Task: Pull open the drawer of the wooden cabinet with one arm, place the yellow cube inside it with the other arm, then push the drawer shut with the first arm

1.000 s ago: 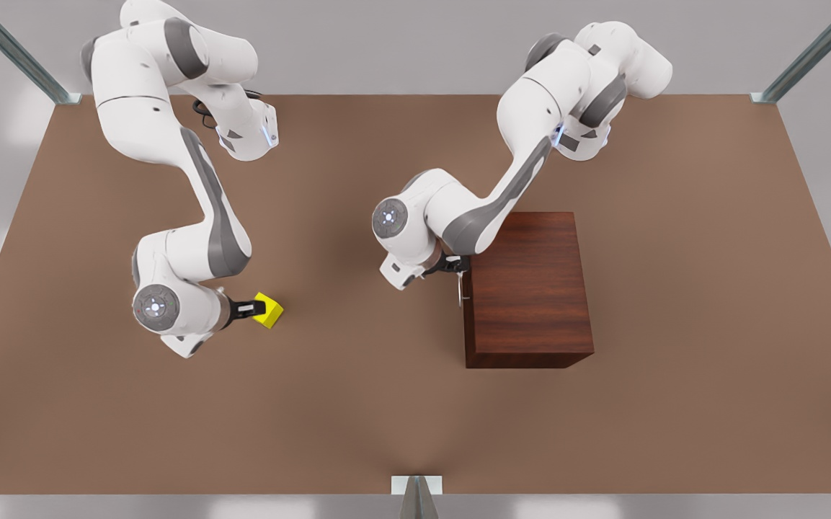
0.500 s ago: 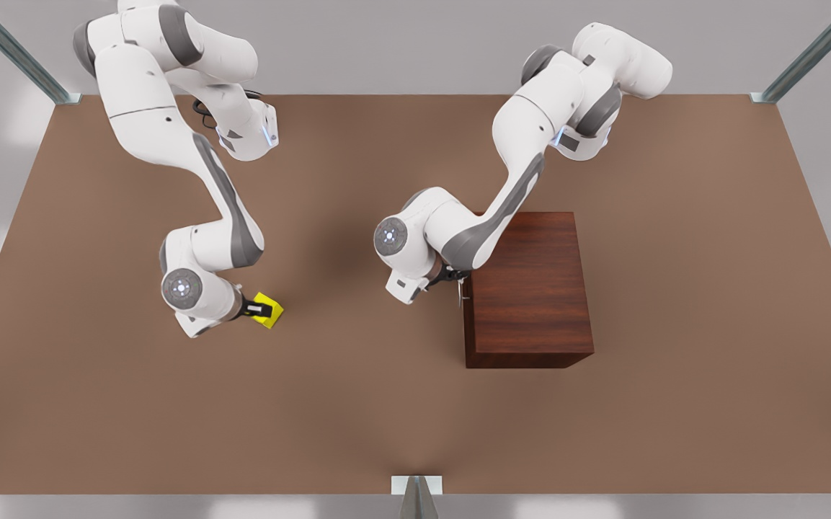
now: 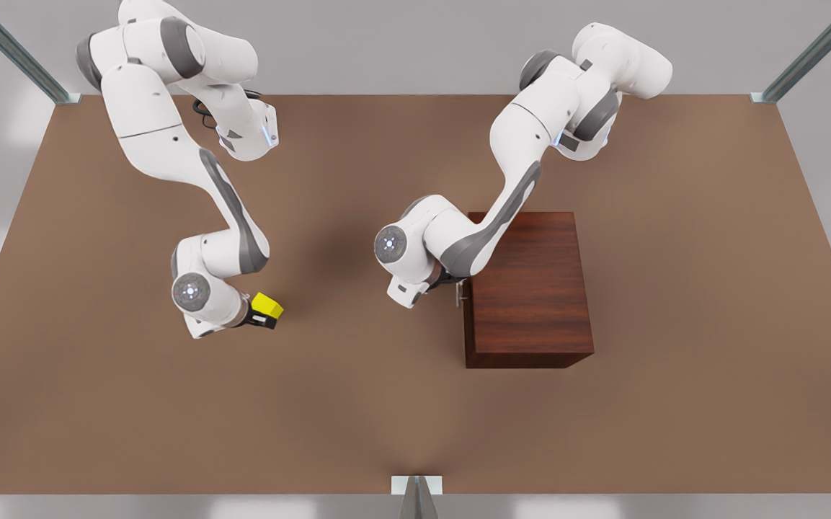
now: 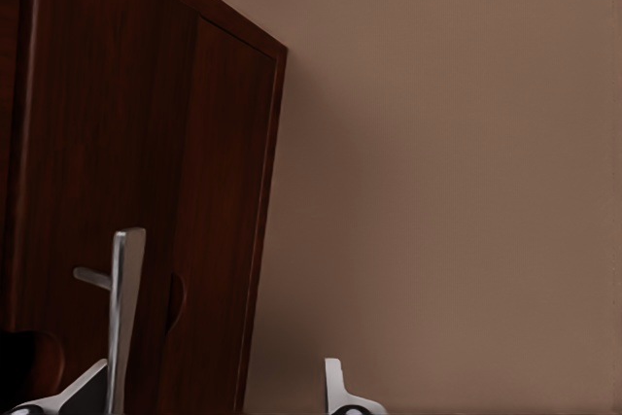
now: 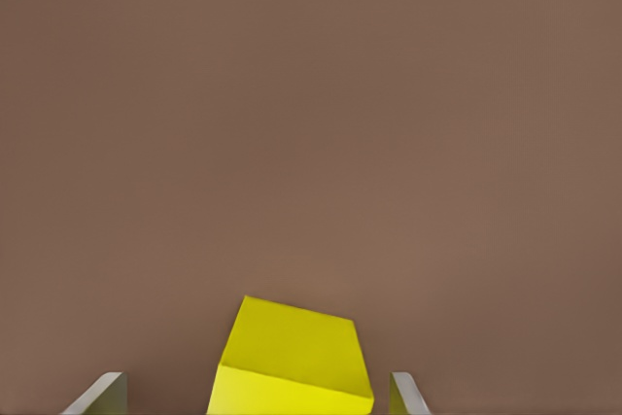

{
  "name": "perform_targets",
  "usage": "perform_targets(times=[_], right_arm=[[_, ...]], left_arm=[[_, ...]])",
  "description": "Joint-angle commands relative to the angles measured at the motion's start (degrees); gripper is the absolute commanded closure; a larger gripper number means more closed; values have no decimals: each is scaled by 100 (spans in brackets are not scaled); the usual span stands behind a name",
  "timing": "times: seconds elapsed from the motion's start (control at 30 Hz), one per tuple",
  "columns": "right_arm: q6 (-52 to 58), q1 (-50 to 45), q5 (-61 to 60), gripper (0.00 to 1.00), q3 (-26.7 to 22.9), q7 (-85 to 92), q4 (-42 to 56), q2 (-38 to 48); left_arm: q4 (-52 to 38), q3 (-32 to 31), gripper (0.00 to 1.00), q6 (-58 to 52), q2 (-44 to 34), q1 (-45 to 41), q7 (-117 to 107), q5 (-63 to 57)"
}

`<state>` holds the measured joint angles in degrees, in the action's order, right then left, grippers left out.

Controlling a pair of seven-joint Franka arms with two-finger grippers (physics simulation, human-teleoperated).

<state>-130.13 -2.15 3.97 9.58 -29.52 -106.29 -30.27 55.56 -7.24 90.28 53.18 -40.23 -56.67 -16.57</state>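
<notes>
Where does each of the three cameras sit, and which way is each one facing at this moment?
Front view: high above the table, looking down at both white arms, the wooden cabinet and the yellow cube.
Left wrist view: on the arm at the cabinet, facing its front and the drawer's silver handle; the left gripper shows its open fingertips, one beside the handle.
Right wrist view: facing the tabletop; the right gripper is open around the cube.
Shared: cube and cabinet each appear in the front view and one wrist view.
</notes>
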Motion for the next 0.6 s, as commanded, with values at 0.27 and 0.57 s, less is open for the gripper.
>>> perform_targets(times=[0.27,0.57], right_arm=[[-83,-13,24,0,9,-485,-296,-14],[-206,-49,68,0,9,-449,-314,-322]], left_arm=[[-62,-111,0,218,-18,-117,-186,23],[-168,-93,0,578,61,-381,-195,14]])
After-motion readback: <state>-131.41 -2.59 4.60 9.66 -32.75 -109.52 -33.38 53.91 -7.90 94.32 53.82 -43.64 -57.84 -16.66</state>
